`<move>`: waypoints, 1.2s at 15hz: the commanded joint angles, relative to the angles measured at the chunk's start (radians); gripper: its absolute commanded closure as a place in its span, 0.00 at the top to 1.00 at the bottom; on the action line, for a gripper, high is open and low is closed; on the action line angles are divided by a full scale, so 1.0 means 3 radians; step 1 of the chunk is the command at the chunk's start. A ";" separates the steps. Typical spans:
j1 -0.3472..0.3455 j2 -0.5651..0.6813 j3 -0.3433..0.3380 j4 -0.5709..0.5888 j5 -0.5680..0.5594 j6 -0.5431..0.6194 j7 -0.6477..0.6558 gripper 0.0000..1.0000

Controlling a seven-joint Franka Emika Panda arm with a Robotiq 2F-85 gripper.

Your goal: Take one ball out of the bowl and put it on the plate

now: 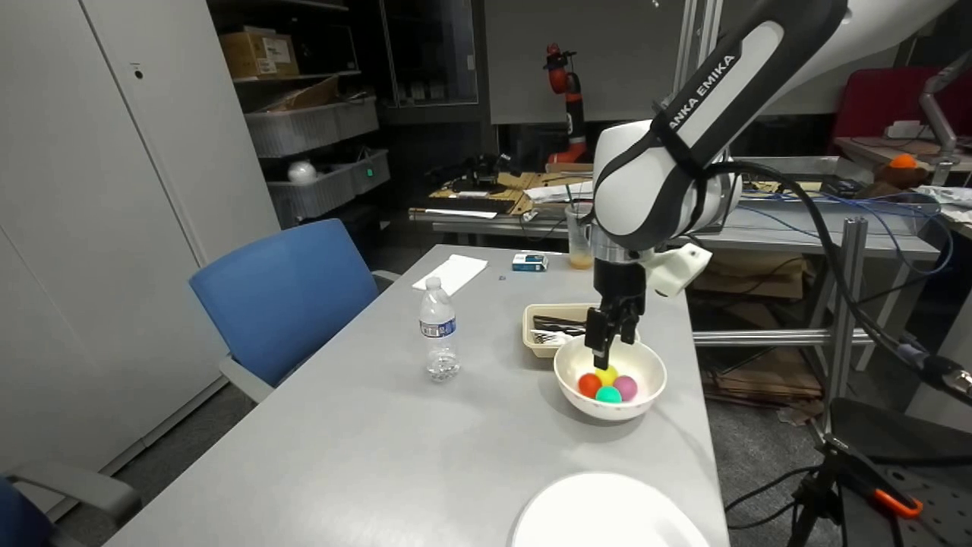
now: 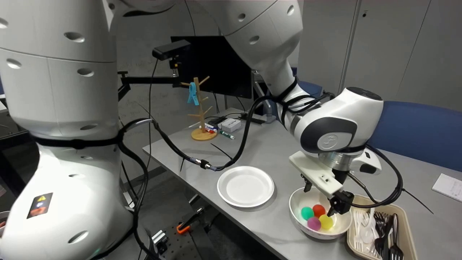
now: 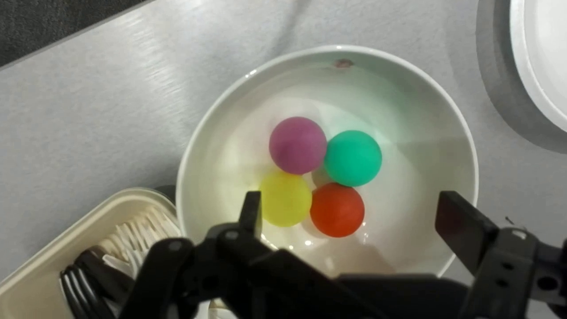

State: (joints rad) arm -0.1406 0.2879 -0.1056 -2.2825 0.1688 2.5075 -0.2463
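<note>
The pinkish-magenta ball (image 1: 626, 388) lies in the white bowl (image 1: 607, 411) with a green, a red and a yellow ball; it also shows in an exterior view (image 2: 314, 224) and in the wrist view (image 3: 297, 145). The bowl also shows in the wrist view (image 3: 421, 177). My gripper (image 3: 354, 212) is open and empty over the bowl, its fingers on either side of the yellow and red balls in the wrist view. In an exterior view the gripper (image 1: 613, 343) is above the balls. The flat white plate (image 2: 245, 187) stands beside the bowl, with nothing on it.
A beige tray of plastic cutlery (image 2: 402, 231) stands close beside the bowl. A water bottle (image 1: 439, 334), a paper (image 1: 453, 273) and a cup (image 1: 579, 243) are on the table. A wooden stand (image 2: 204, 134) with markers is beyond the plate. The table edge (image 1: 702, 425) runs near the bowl.
</note>
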 commanded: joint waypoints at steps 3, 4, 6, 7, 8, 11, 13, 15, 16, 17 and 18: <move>-0.0032 0.0332 0.0080 0.0100 -0.0196 0.0448 0.0000 1.00; -0.0036 0.0379 0.0082 0.0114 -0.0232 0.0516 0.0004 1.00; -0.0056 0.0439 0.0091 0.0143 -0.0287 0.0603 0.0004 1.00; -0.0068 0.0454 0.0109 0.0126 -0.0279 0.0647 0.0007 1.00; -0.0072 0.0460 0.0120 0.0119 -0.0259 0.0668 0.0029 1.00; -0.0072 0.0418 0.0121 0.0081 -0.0272 0.0600 0.0049 1.00; -0.0073 0.0418 0.0124 0.0089 -0.0271 0.0600 0.0049 1.00; -0.0074 0.0418 0.0125 0.0091 -0.0271 0.0600 0.0049 1.00; -0.0074 0.0418 0.0125 0.0091 -0.0271 0.0600 0.0048 1.00; -0.0074 0.0418 0.0125 0.0091 -0.0271 0.0600 0.0048 1.00; -0.0074 0.0418 0.0125 0.0091 -0.0271 0.0600 0.0048 1.00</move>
State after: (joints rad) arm -0.1441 0.4147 -0.0858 -2.2555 0.1050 2.6887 -0.2451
